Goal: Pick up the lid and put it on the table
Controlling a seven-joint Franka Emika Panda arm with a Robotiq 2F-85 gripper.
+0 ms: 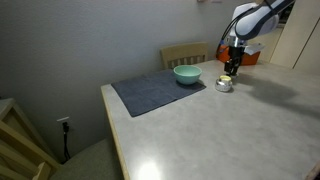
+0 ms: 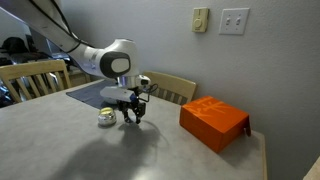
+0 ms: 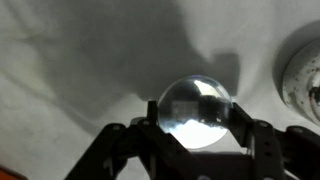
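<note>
One lid (image 3: 195, 110), one teal bowl (image 1: 187, 74), one container (image 3: 300, 70) at the lid's three o'clock; hand (image 3: 197, 116) mostly open, gripping the lid.

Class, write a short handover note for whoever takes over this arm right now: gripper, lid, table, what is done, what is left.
Gripper: shut on the lid, low over the table, beside the small container.
Done: the lid is off the container, which stands uncovered.
Unclear: whether the lid touches the table yet.
Left: set it on the bare tabletop, open the jaws, lift away.
</note>
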